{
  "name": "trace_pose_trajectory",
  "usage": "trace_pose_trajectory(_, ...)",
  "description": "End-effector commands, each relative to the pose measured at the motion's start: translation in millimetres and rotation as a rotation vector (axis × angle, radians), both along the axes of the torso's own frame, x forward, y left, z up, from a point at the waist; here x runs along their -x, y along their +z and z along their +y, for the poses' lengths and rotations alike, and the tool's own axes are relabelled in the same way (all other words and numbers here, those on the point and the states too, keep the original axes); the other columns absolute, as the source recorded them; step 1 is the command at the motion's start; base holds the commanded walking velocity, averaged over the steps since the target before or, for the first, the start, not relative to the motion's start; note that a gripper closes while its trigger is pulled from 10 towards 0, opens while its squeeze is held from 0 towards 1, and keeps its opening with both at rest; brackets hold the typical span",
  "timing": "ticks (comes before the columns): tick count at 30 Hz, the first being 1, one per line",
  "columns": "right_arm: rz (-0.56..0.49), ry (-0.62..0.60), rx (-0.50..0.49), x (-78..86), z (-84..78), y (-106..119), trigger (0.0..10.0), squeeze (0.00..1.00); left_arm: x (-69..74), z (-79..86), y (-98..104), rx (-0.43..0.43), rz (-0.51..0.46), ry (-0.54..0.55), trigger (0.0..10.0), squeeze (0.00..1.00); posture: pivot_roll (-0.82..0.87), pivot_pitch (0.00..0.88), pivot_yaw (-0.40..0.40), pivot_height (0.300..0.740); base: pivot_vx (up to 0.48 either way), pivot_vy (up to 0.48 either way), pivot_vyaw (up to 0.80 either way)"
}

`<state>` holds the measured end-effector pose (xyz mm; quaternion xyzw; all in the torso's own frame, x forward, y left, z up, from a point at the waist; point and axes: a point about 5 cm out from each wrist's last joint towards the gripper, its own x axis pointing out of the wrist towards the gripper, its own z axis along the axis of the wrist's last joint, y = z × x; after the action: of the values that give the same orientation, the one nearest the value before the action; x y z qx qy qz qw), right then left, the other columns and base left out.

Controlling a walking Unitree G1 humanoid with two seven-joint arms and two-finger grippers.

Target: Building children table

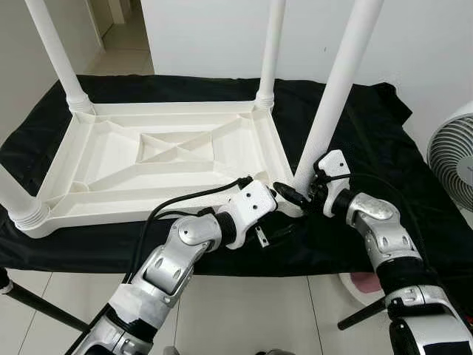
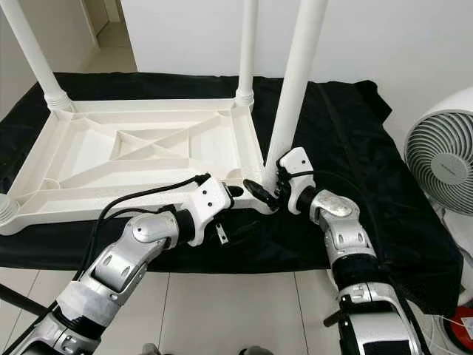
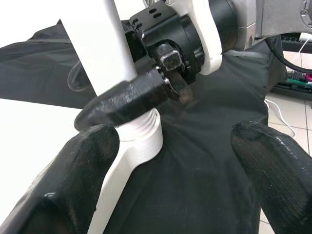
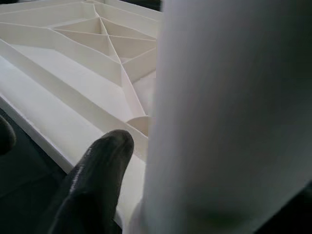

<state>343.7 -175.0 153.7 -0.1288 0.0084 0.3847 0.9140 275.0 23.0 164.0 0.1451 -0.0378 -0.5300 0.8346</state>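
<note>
— What lies under the hands?
— A black cloth (image 1: 369, 140), spread wide over the surface, with folds near its edge.
— And to the side of the right hand?
— A white fan (image 2: 443, 159), well apart, standing on the pale tiled floor (image 1: 244, 310).

Looking forward and down from head height in both eye views, sharing the upturned table (image 1: 170, 159) on black cloth (image 1: 369, 140). Peering from each wrist, very close, at the near-right leg (image 2: 295, 89).
</note>
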Motion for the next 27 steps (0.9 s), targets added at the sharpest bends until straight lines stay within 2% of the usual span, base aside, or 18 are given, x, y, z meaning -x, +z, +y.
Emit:
trace_pose_trajectory(1,0.066,0.038,0.020,3.7,3.1,-16,0.0,0.00,-1.6,1.1,-2,-0.008,0.011,0.006,10.0,0.00,-0.13,0.033,0.019,0.740,0.000,0.000,0.00)
trace_pose_trajectory(8,0.079,0.032,0.000,9.4,1.8,-22,0.0,0.00,-0.4,0.1,-2,-0.005,0.013,0.003,10.0,0.00,-0.13,0.033,0.019,0.740,0.000,0.000,0.00)
trace_pose_trajectory(9,0.078,0.014,-0.009,10.3,1.8,-23,4.2,0.00,-0.6,-0.4,-2,-0.004,0.014,0.002,10.0,0.00,-0.13,0.040,0.019,0.740,0.000,0.000,0.00)
trace_pose_trajectory(10,0.057,-0.053,0.001,8.1,0.4,-23,10.0,0.00,-0.9,-1.0,-2,-0.002,0.015,0.000,10.0,0.00,-0.13,0.040,0.019,0.740,0.000,0.000,0.00)
trace_pose_trajectory(13,0.051,-0.070,0.006,7.2,0.0,-23,10.0,0.00,-1.0,-1.2,-2,-0.002,0.016,0.000,10.0,0.00,-0.13,0.040,0.019,0.740,0.000,0.000,0.00)
trace_pose_trajectory(15,0.025,-0.192,0.019,2.6,-0.8,-21,10.0,0.00,-0.1,-1.6,-2,-0.002,0.018,-0.005,10.0,0.00,-0.14,0.047,0.023,0.740,0.000,0.000,0.00)
trace_pose_trajectory(16,0.025,-0.192,0.019,2.6,-0.8,-21,10.0,0.00,-0.1,-1.6,-2,-0.002,0.018,-0.005,10.0,0.00,-0.14,0.047,0.023,0.740,0.000,0.000,0.00)
trace_pose_trajectory(19,0.010,-0.336,-0.031,1.0,2.9,-16,10.0,0.00,1.5,-2.0,-3,-0.004,0.021,-0.012,10.0,0.00,-0.15,0.052,0.027,0.740,0.000,0.000,0.00)
trace_pose_trajectory(20,0.010,-0.336,-0.031,1.0,2.9,-16,10.0,0.00,1.5,-2.0,-3,-0.004,0.021,-0.012,10.0,0.00,-0.15,0.052,0.027,0.740,0.000,0.000,0.00)
trace_pose_trajectory(23,-0.023,-0.545,-0.106,7.1,6.3,-10,10.0,0.00,2.2,-3.0,-4,-0.004,0.026,-0.016,10.0,0.00,-0.15,0.056,0.027,0.740,0.000,0.000,0.00)
trace_pose_trajectory(24,-0.023,-0.545,-0.106,7.1,6.3,-10,10.0,0.00,2.2,-3.0,-4,-0.004,0.026,-0.016,10.0,0.00,-0.15,0.056,0.027,0.740,0.000,0.000,0.00)
trace_pose_trajectory(25,-0.020,-0.625,-0.131,9.9,5.8,-11,10.0,0.00,2.3,-3.4,-4,-0.003,0.027,-0.017,10.0,0.00,-0.15,0.056,0.027,0.740,0.000,0.000,0.00)
trace_pose_trajectory(26,-0.020,-0.625,-0.131,9.9,5.8,-11,10.0,0.00,2.3,-3.4,-4,-0.003,0.027,-0.017,10.0,0.00,-0.15,0.056,0.027,0.740,0.000,0.000,0.00)
trace_pose_trajectory(27,-0.033,-0.708,-0.143,13.9,6.2,-12,10.0,0.00,2.4,-3.6,-5,-0.003,0.029,-0.018,10.0,0.00,-0.15,0.059,0.030,0.740,0.000,0.000,0.00)
